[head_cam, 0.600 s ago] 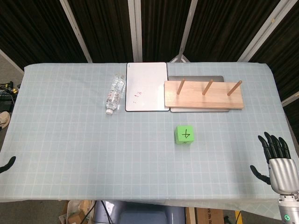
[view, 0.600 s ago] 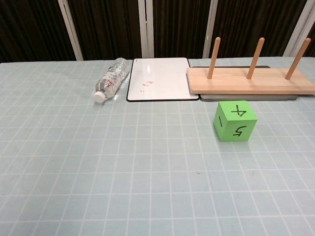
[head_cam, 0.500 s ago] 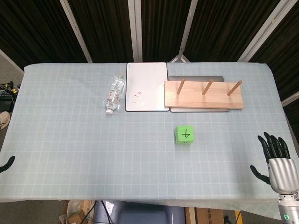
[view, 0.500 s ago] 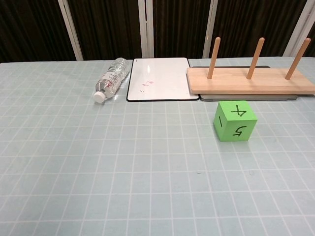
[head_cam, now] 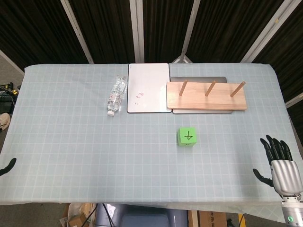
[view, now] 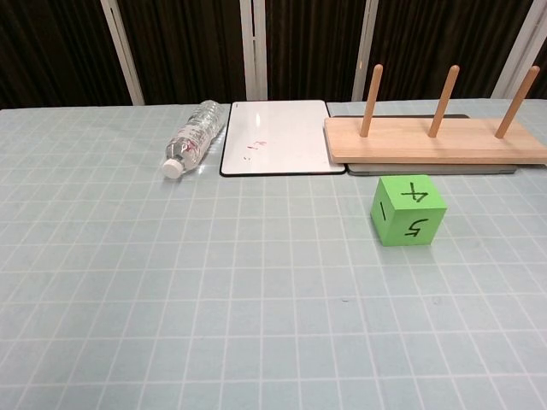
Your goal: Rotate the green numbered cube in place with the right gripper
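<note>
The green numbered cube (head_cam: 187,136) sits on the bench (head_cam: 71,142), just in front of the wooden peg board (head_cam: 206,96). It shows a 4 on top, and in the chest view also a 5 and a 1 on its sides. The right hand (head_cam: 280,165) is at the bench's right front corner, well apart from the cube, fingers spread, holding nothing. Of the left hand (head_cam: 6,166) only a dark tip is visible; I cannot tell its state. A clear plastic bottle (view: 189,138) with a white cap lies on its side beside the whiteboard (view: 278,136), which has small red marks I cannot read.
</note>
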Tool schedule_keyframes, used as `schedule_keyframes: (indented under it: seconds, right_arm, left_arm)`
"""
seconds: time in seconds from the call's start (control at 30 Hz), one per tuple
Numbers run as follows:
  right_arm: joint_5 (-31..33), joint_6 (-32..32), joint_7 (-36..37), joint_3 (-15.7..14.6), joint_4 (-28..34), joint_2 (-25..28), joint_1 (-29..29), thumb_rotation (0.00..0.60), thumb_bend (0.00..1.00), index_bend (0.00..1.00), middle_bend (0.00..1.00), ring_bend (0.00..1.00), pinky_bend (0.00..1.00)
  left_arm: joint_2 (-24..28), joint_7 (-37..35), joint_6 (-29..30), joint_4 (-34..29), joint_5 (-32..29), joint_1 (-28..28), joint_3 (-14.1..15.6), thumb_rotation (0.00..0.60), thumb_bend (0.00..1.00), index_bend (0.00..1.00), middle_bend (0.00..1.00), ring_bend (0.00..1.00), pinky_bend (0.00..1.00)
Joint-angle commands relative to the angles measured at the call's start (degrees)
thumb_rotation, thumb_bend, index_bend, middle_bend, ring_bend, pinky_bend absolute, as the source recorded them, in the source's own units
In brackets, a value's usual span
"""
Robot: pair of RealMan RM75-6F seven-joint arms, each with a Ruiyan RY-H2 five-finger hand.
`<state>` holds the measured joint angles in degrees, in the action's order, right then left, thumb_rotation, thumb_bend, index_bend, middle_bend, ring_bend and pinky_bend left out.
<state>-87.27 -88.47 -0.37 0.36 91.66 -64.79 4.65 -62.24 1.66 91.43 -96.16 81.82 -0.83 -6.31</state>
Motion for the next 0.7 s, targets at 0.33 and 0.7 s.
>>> schedule_keyframes:
  seconds: [0.33, 0.7]
  right_arm:
    - [4.56, 10.33, -3.15, 3.79, 3.29, 2.88, 6.11, 0.6, 0.27, 0.15, 0.29, 0.26, 0.19]
    - [21.35, 28.48, -21.47, 9.54, 9.55, 5.04, 18.76, 0.6, 0.76, 0.25, 0.8, 0.73, 0.61]
  left_arm:
    - [0.71, -2.56, 1.03, 0.28, -1.17, 0.79, -0.87, 0.6, 0.31, 0.1, 0.0, 0.0, 0.0]
    - [0.63, -1.29, 0.86, -0.14, -0.27, 0.8, -0.17, 0.6, 0.31, 0.1, 0.0, 0.0, 0.0]
